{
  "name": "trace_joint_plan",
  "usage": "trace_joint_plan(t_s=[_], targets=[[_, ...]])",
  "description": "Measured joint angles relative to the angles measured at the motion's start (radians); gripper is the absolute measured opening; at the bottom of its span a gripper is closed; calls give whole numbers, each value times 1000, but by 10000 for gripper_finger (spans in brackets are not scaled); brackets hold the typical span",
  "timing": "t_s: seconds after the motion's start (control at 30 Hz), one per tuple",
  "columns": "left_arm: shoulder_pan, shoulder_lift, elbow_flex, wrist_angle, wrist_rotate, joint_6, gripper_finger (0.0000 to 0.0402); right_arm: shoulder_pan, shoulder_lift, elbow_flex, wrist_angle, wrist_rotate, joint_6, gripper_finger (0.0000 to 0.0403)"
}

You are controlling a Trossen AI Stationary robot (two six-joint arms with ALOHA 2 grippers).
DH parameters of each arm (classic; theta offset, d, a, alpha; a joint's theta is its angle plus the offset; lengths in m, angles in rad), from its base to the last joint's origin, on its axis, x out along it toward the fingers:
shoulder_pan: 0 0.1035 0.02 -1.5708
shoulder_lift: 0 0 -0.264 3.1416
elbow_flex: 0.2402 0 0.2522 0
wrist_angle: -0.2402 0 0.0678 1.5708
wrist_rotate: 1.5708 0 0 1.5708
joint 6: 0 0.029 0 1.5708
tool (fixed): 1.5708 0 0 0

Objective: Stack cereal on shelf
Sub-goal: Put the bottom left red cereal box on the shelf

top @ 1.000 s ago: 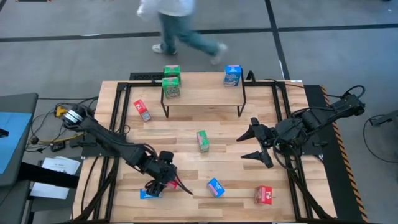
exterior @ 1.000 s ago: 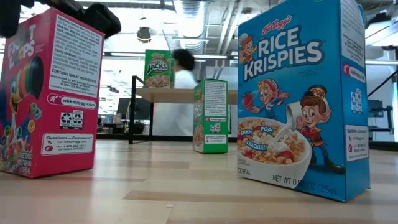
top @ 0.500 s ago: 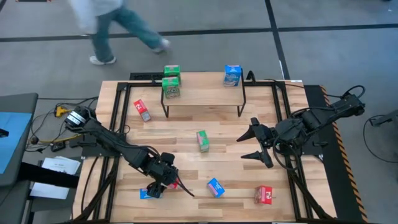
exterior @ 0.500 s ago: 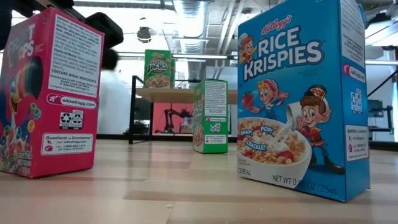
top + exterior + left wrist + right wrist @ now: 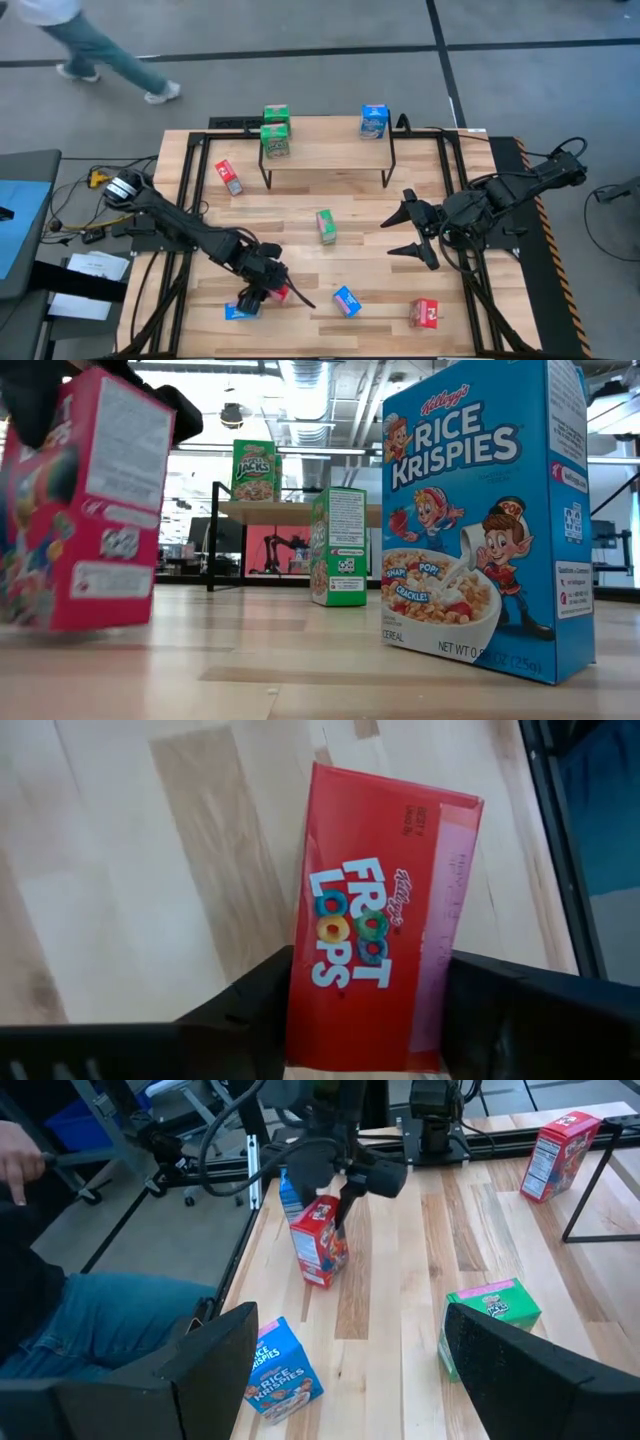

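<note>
My left gripper (image 5: 265, 292) is near the table's front left, shut on a red cereal box (image 5: 375, 950) that also shows in the low view (image 5: 85, 510) and the right wrist view (image 5: 320, 1240). Next to it lies a blue cereal box (image 5: 238, 312). The shelf (image 5: 330, 152) stands at the far middle and carries two green boxes (image 5: 275, 130) and a blue one (image 5: 373, 120). My right gripper (image 5: 392, 236) hovers open right of centre, with nothing between its fingers. My left gripper pinches the red box between its two fingers, on two opposite sides (image 5: 300, 990) near its upper end. The fingers (image 5: 345, 1200) come from above, slanting down. The box is tilted; whether its bottom edge (image 5: 100, 625) still touches the table I cannot tell.
Loose on the table are a green box (image 5: 325, 226) at the centre, a red one (image 5: 228, 177) left of the shelf, a blue one (image 5: 346, 301) and a red one (image 5: 425, 313) near the front. A person walks beyond the far edge (image 5: 90, 40).
My left gripper has shut on the red cereal box, which stood upright and has now tipped to one side. The person behind the table has walked toward the left. My right arm has kept still.
</note>
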Motion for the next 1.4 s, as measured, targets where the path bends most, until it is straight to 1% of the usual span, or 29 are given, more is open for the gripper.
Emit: trace_joint_plan(t_s=[0.17,0.5,0.8,1.0,1.13,1.27,1.4], targets=[[32,-59,0,0,-22,48,172,0,0,0,0,0,0,345],[168,-232,1,22,-153,125,174,0,0,0,-1,0,0,345],[287,-352,2,208,-261,265,174,0,0,0,-1,0,-1,345],[363,-369,2,362,-328,399,174,0,0,0,-1,0,-1,345],[417,-369,2,459,-330,466,174,0,0,0,0,1,-4,345],[484,-368,2,500,-329,475,174,0,0,0,0,1,-5,345],[551,-351,49,462,-314,472,174,-2,0,0,1,2,-36,345]])
